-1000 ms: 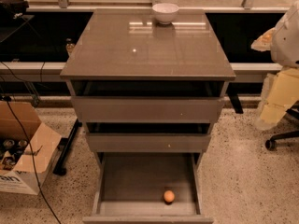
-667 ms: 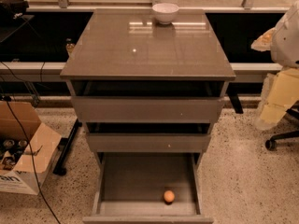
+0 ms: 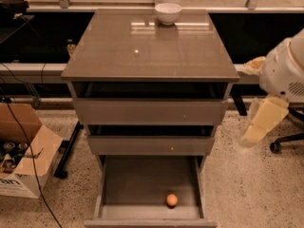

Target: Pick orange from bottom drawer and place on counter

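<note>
The orange point(image 3: 172, 200) lies on the grey floor of the open bottom drawer point(image 3: 114, 189), near its front and right of the middle. The counter point(image 3: 149, 49) is the glossy grey-brown top of the cabinet. My gripper point(image 3: 256, 129) hangs at the right of the cabinet as a cream-coloured piece below the white arm point(image 3: 285, 70). It is higher than the middle drawer, above the floor, well up and to the right of the orange. It holds nothing that I can see.
A white bowl point(image 3: 168, 12) stands at the back edge of the counter. The two upper drawers point(image 3: 149, 110) are slightly open. An open cardboard box point(image 3: 21, 160) and cables lie on the floor at left. An office chair base point(image 3: 285, 144) stands at right.
The arm and gripper have moved down and a little left, towards the cabinet's right side. The orange and drawers have not moved.
</note>
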You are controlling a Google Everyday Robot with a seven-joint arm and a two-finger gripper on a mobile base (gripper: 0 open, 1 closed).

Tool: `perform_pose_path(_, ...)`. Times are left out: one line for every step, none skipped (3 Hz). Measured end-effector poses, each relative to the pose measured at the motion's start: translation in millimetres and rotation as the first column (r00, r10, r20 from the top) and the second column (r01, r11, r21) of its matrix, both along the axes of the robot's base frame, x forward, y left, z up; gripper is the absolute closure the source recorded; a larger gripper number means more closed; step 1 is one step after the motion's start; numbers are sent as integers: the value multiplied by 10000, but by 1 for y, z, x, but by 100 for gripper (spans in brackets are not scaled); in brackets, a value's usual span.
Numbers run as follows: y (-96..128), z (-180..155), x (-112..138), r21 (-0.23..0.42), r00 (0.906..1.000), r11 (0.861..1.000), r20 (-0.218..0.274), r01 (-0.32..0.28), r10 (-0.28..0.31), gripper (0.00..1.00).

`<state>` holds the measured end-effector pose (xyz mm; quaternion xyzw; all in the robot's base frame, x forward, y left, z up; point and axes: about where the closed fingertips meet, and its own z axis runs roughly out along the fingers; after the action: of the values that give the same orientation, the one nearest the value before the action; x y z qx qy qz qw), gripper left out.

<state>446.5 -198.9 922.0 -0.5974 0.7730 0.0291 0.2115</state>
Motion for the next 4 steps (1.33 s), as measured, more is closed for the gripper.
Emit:
perform_pose_path(4, -46, 5, 1187, 9998, 9928, -107, -178, 192, 0)
perform_pose_path(-5, -108, 10, 2561, 9977, 9659, -458, -372, 506, 0)
perform_pose_path(-2, -102, 9, 2411, 9978, 9697, -427, -383, 501, 0)
perform_pose_path(6, -118, 8, 2312, 9953, 9726, -849, -260, 468, 0)
